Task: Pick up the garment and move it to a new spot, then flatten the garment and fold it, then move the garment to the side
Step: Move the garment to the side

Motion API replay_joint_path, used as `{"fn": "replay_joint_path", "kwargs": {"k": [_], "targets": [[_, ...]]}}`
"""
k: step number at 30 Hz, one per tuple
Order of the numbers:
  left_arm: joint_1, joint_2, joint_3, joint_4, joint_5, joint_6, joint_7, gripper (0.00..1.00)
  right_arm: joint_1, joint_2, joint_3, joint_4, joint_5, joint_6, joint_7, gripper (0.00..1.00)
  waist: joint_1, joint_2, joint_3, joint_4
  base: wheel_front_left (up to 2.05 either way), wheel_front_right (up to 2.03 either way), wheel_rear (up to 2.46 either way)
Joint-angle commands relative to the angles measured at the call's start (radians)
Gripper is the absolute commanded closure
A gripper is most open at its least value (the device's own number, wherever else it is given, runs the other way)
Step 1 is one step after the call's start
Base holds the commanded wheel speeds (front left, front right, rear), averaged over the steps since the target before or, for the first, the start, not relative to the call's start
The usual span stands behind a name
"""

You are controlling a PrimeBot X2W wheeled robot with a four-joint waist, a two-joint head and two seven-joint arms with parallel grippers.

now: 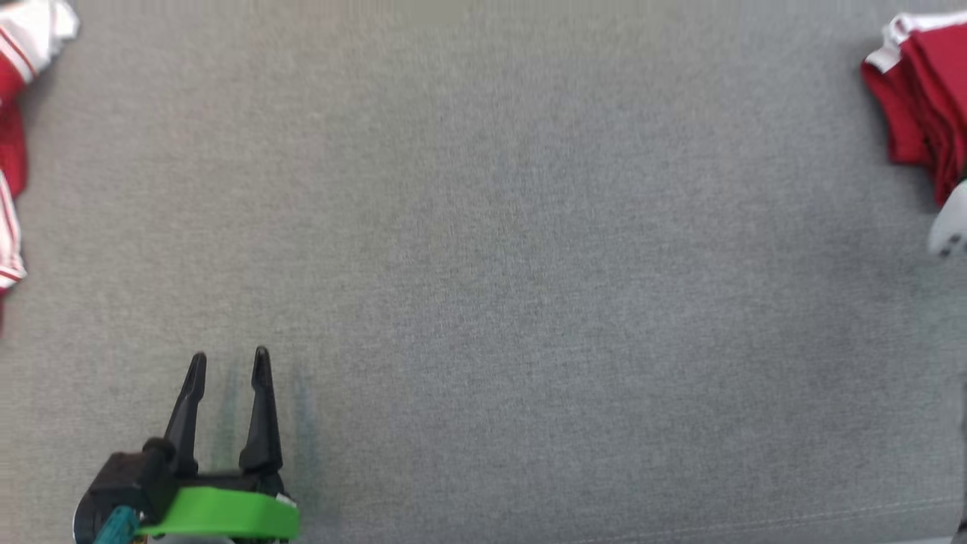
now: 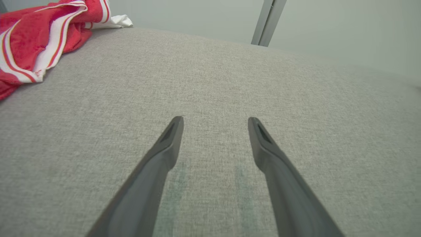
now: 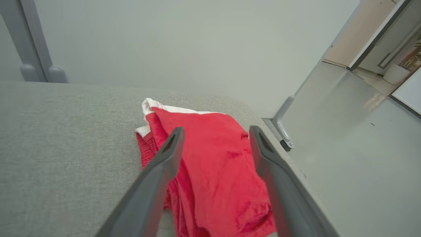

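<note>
At the upper right corner of the head view, the folded red garment (image 1: 925, 98) lies on the grey fabric surface (image 1: 529, 264). The frame's right edge cuts it off, so its full outline cannot be seen; a strip of white trim shows along its top. Just below it a pale shape (image 1: 948, 227) pokes in from the right edge, too blurred to identify.

In the right wrist view the same garment (image 3: 213, 171) fills the lower centre, close to the surface's right-hand edge, with the floor (image 3: 355, 164) beyond. The right gripper (image 3: 216, 129) holds its two dark fingers spread apart over the red cloth, one toward each side of it. Whether they touch the cloth cannot be told, and the garment's near end runs off the bottom of the frame.

At the lower left of the head view the left gripper (image 1: 230, 353) also has its fingers apart, with bare grey fabric showing between them; the left wrist view (image 2: 215, 118) shows the same gap.

A bunched red-and-white striped cloth (image 1: 11, 136) is cropped by the head view's left edge. It also sits in the upper left of the left wrist view (image 2: 39, 36), well apart from the fingers. A grey post (image 2: 268, 21) stands at that view's top.
</note>
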Motion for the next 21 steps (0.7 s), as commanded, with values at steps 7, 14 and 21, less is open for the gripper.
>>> {"fn": "replay_joint_path", "kwargs": {"k": [7,14,21], "targets": [[0.107,-0.002,0.008,0.011,-0.025,0.013,0.001,0.0,0.342,0.082,0.131,-0.201,0.11,-0.002,-0.09,0.0,0.0,0.0,-0.291,0.031,0.0,0.0,0.0],[0.158,-0.002,0.012,0.01,-0.003,0.02,0.001,0.0,0.615,0.14,0.273,-0.359,0.218,-0.002,-0.113,0.0,0.0,0.0,-0.361,0.043,0.0,0.0,0.0],[0.177,-0.002,0.026,0.02,0.012,0.018,0.001,0.0,0.787,0.19,0.324,-0.468,0.248,-0.002,-0.114,0.0,0.0,0.0,-0.378,0.049,0.0,0.0,0.0]]}}
